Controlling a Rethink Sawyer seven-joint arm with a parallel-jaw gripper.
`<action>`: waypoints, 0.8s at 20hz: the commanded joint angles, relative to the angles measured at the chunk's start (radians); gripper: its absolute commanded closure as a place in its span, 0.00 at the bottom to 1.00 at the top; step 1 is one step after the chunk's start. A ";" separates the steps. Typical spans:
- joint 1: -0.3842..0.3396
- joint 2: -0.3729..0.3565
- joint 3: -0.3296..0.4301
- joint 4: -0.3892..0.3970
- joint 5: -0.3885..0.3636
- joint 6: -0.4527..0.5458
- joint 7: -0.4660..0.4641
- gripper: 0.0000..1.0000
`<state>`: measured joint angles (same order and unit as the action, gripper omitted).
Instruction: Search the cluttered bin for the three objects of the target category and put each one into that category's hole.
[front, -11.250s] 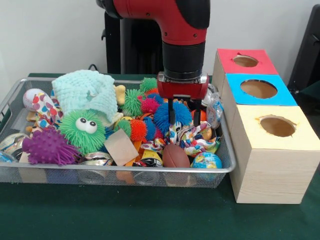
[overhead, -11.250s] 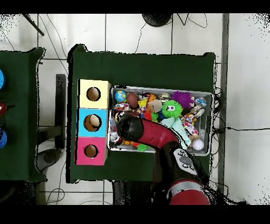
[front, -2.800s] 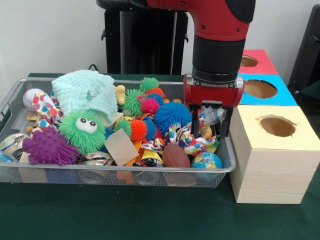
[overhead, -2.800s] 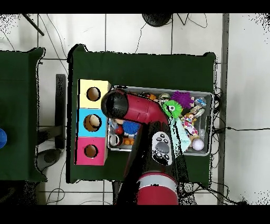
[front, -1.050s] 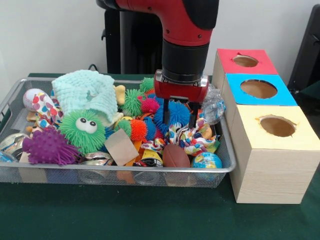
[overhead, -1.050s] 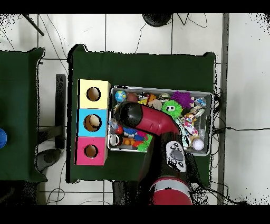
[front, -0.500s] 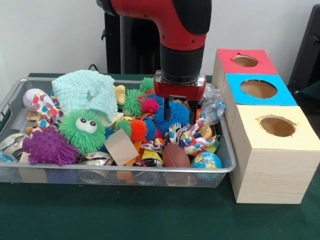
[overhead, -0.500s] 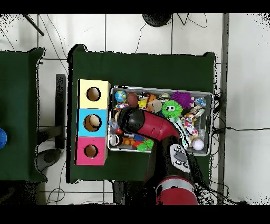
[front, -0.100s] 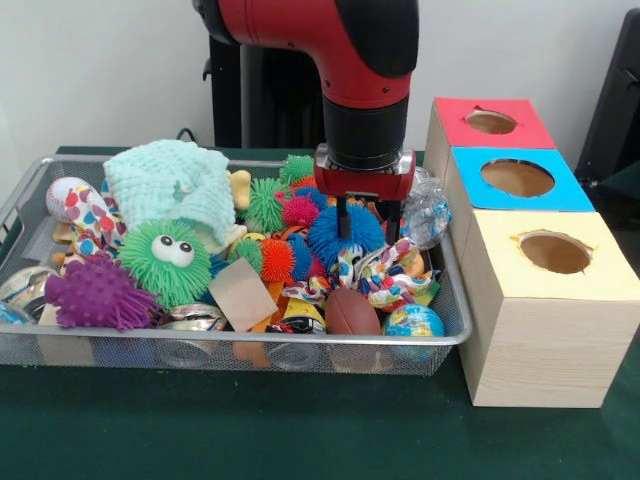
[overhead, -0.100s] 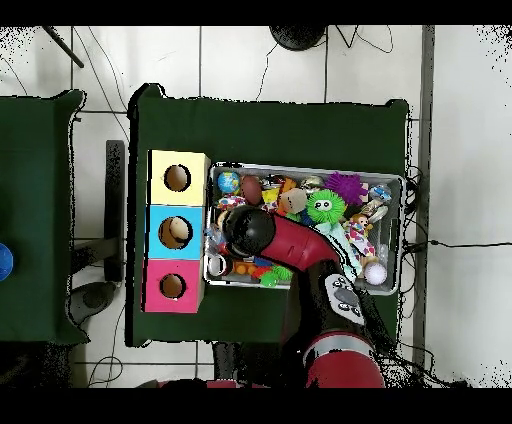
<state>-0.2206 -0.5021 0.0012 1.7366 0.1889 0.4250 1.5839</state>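
My gripper (front, -0.100s: 368, 226) hangs low over the right part of the wire bin (front, -0.100s: 250, 339). It is open, and its two dark fingers (front, -0.100s: 343, 222) reach down at a blue spiky ball (front, -0.100s: 330, 240). The left finger is in front of the ball and the right one at its right edge. Nothing is held. Just below lie a colourful rope toy (front, -0.100s: 385, 272) and a brown football (front, -0.100s: 352, 312). To the right stand the red box (front, -0.100s: 455, 115), blue box (front, -0.100s: 480, 190) and yellow box (front, -0.100s: 520, 300), each with a round hole. In the overhead view the arm (overhead, -0.100s: 248, 230) hides the gripper.
The bin is heaped with toys: a green spiky creature with eyes (front, -0.100s: 166, 258), a purple spiky ball (front, -0.100s: 98, 293), a mint knitted cloth (front, -0.100s: 172, 185), a globe ball (front, -0.100s: 413, 321), a cardboard piece (front, -0.100s: 242, 293) and crumpled clear plastic (front, -0.100s: 427, 215) by the right wall. Green cloth covers the table (front, -0.100s: 300, 430).
The arm swung from beside the yellow box back over the bin. In the last half second the gripper shifted slightly right above the blue spiky ball.
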 joint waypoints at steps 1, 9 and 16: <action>-0.041 0.044 0.130 0.049 -0.010 -0.060 0.107 0.00; -0.082 0.034 0.197 0.089 -0.002 -0.119 0.126 0.00; -0.107 0.020 0.229 0.125 -0.006 -0.180 0.159 0.00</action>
<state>-0.3020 -0.5011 0.1208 1.7952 0.1893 0.3169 1.5839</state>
